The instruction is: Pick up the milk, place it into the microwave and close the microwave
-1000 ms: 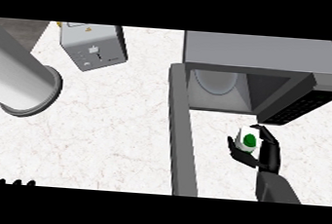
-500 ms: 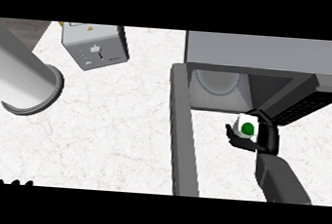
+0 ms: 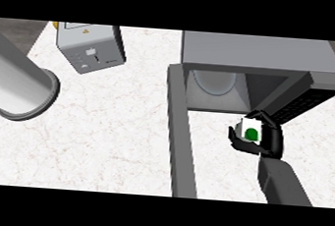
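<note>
Closer to the open microwave [image 3: 256, 53] than a second ago: right hand [image 3: 269, 143] curled around the milk [image 3: 251, 130], holding it just before the cavity, door [image 3: 181, 140] swung wide alongside.

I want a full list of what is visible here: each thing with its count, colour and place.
counter: one, white marbled, under everything
microwave: one, grey, upper right, open
door: one, grey, swung out at the opening's left
plate: one, pale, inside the microwave
milk: one, white with a green mark, in front of the opening
small appliance: one, grey, upper left
cylinder: one, grey, left edge
right hand: one, black, curled round the milk
right forearm: one, grey, lower right
</note>
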